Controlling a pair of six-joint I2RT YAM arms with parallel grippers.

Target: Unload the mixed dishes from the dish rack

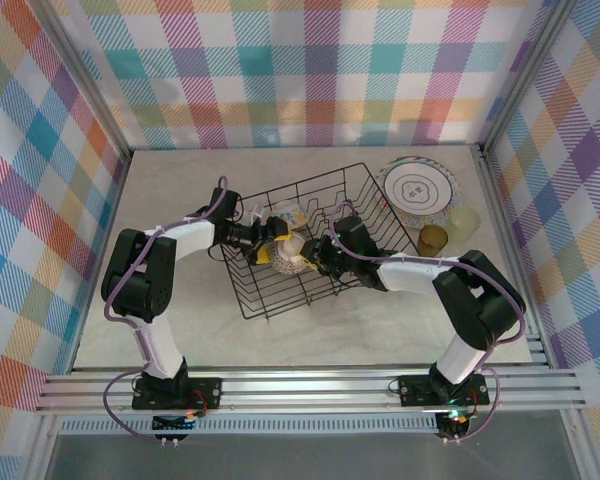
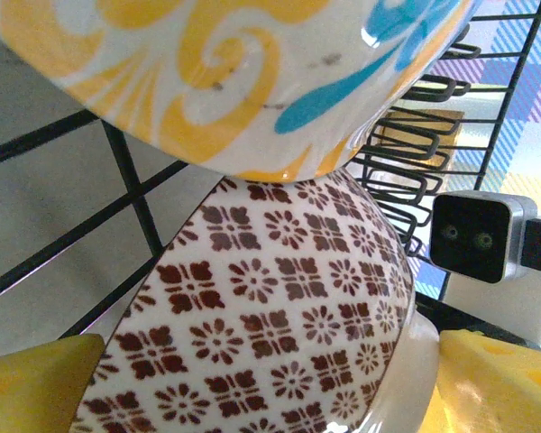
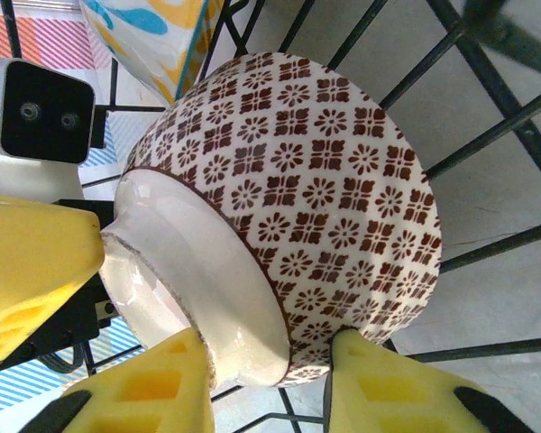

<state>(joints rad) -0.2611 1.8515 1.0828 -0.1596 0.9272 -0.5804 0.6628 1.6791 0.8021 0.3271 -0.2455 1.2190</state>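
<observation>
Inside the black wire rack [image 1: 320, 178], a brown-flowered ceramic bowl [image 3: 325, 198] is pinched by the right claw [image 3: 266, 347]; the left claw [image 2: 266, 361] is spread, hold unclear.

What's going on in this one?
Both arms meet over a brown-patterned bowl in the dish rack. The right gripper pinches its foot; the left gripper stands open around the same bowl. A yellow-and-blue bowl sits beside it. A plate, an amber cup and a pale-green cup stand outside the rack.
</observation>
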